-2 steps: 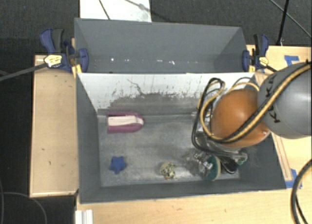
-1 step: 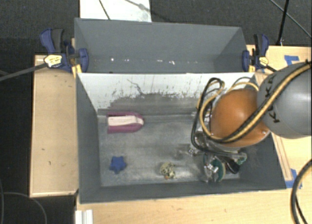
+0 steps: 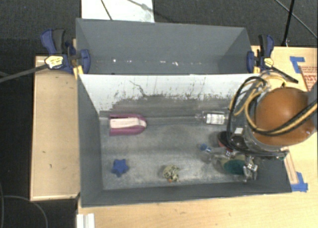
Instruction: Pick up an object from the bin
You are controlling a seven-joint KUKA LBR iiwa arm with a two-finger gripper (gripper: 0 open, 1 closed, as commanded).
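Under the gripper (image 3: pixel 241 166), low over the floor of the grey bin (image 3: pixel 164 145): dark green rounded thing (image 3: pixel 229 166), partly covered by the gripper's metal parts. Contact between the two not determinable; open or closed state of the gripper likewise impossible to tell from this angle. Judged the probable pick, as the nearest item to the gripper and the only one beneath it.

Just beside the gripper, up and to the view's left: small blue piece (image 3: pixel 203 147), apart from the green thing. Possible nuisance during a closing move, being so near.

Beyond the gripper, toward the back wall: clear bottle (image 3: pixel 214 118) with a white label, lying on its side along the foot of the wall. Probably rolled there and stopped by the slope.

Well to the view's left of the gripper, along the near wall: small mottled lump (image 3: pixel 172 173); farther the same way, blue star-like piece (image 3: pixel 119 167). Farthest from the gripper, far left and toward the back: purple and white brush-like item (image 3: pixel 127 124), flat on the floor.

Above the gripper, on the wrist: orange cover (image 3: pixel 278 117) and looped cables (image 3: pixel 243 98), robot parts, not stock. Wrist low in the near right corner, in keeping with a descent on the green thing.

Lift not yet begun.
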